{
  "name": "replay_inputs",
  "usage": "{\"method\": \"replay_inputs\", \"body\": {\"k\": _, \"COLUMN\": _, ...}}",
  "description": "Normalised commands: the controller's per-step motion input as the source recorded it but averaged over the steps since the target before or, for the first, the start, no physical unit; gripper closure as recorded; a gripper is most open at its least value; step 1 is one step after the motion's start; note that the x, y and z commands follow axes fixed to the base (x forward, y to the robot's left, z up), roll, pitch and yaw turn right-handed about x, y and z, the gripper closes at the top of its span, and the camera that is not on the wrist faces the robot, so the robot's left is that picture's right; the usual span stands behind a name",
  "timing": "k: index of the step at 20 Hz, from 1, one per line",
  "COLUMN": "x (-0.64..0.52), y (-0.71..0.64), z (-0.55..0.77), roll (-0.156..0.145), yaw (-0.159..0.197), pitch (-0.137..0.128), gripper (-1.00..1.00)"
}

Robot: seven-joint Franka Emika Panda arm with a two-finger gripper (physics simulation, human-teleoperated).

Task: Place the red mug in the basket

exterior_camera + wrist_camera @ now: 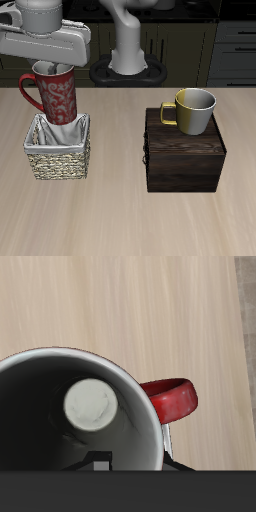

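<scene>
The red mug [57, 94] hangs upright right above the basket [58, 146], its base still above the rim, handle pointing away from the dark wooden box [184, 150]. The gripper [48, 66] comes down onto the mug's rim from above and is clamped on it, carrying it (the fingertips themselves are mostly hidden by the mug). Looking down from the wrist, the pale grey inside of the mug [85, 406] fills the sight, its red handle [172, 398] jutting out over bare table [120, 306]. A yellow mug [192, 110] stands on the box, well apart.
</scene>
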Motion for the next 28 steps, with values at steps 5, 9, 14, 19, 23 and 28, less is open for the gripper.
{"method": "replay_inputs", "body": {"k": 5, "x": -0.41, "y": -0.01, "z": 0.01, "roll": 0.038, "yaw": 0.051, "pitch": -0.029, "gripper": 1.00}}
{"method": "replay_inputs", "body": {"k": 9, "x": -0.35, "y": 0.09, "z": -0.09, "roll": 0.051, "yaw": 0.054, "pitch": -0.026, "gripper": 1.00}}
{"method": "replay_inputs", "body": {"k": 14, "x": -0.24, "y": 0.04, "z": -0.08, "roll": 0.030, "yaw": 0.017, "pitch": -0.025, "gripper": 1.00}}
{"method": "replay_inputs", "body": {"k": 19, "x": -0.25, "y": 0.07, "z": 0.03, "roll": 0.038, "yaw": -0.003, "pitch": -0.036, "gripper": 1.00}}
{"method": "replay_inputs", "body": {"k": 23, "x": -0.08, "y": -0.10, "z": -0.04, "roll": -0.009, "yaw": -0.009, "pitch": -0.012, "gripper": 1.00}}
{"method": "replay_inputs", "body": {"k": 28, "x": 0.03, "y": -0.22, "z": -0.13, "roll": -0.030, "yaw": -0.025, "pitch": 0.003, "gripper": 1.00}}
